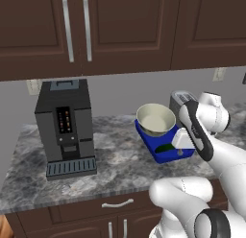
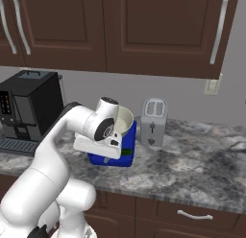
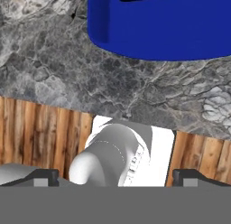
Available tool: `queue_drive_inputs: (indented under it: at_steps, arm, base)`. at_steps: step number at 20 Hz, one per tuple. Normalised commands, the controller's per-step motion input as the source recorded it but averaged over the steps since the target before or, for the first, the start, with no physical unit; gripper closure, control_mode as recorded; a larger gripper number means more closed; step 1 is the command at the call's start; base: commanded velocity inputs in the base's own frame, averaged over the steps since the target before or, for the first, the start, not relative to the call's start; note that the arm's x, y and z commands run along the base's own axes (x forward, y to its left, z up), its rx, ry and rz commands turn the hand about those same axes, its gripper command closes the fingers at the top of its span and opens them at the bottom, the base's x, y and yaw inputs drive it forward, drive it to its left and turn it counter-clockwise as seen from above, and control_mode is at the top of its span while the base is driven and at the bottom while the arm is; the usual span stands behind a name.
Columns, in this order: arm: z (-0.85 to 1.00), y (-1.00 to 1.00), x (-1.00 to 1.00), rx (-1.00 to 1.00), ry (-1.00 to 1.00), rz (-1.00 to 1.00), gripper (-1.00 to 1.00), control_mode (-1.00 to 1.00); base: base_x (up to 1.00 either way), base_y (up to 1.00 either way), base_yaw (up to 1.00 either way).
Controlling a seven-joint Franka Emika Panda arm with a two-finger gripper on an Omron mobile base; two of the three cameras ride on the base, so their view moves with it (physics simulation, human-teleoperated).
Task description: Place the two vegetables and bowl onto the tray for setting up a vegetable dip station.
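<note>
Tray (image 1: 166, 155), blue, sits on the grey stone desk (image 1: 115, 165) near its front edge, bowl (image 1: 155, 120) resting in it, cucumber (image 1: 165, 148) lying beside the bowl. No writing is readable anywhere. Hand (image 3: 115, 175) hangs just before the tray, fingers spread wide, grasping nothing.

A black coffee machine (image 1: 66, 128) stands at the left of the grey marbled counter (image 1: 115, 155), a silver toaster (image 2: 153, 121) further right, dark wood cabinets (image 2: 158, 30) overhead.
</note>
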Motion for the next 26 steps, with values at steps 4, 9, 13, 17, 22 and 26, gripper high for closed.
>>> queue_drive_inputs:
  at_steps: [4, 9, 13, 17, 22, 26]
  arm:
    - [0.0, 0.0, 0.0, 0.0, 0.0, 0.0, -1.0, 1.0]
    - [0.0, 0.0, 0.0, 0.0, 0.0, 0.0, -1.0, 1.0]
    - [0.0, 0.0, 0.0, 0.0, 0.0, 0.0, -1.0, 1.0]
    - [0.0, 0.0, 0.0, 0.0, 0.0, 0.0, -1.0, 1.0]
    - [0.0, 0.0, 0.0, 0.0, 0.0, 0.0, -1.0, 1.0]
    - [0.0, 0.0, 0.0, 0.0, 0.0, 0.0, -1.0, 1.0]
  base:
    - [-0.22, -0.03, 0.0]
    - [-0.33, -0.06, 0.0]
    - [-0.14, -0.19, -0.09]
    - [0.07, -0.57, -0.07]
    - [0.07, -0.65, 0.0]
    - [0.09, -0.69, 0.0]
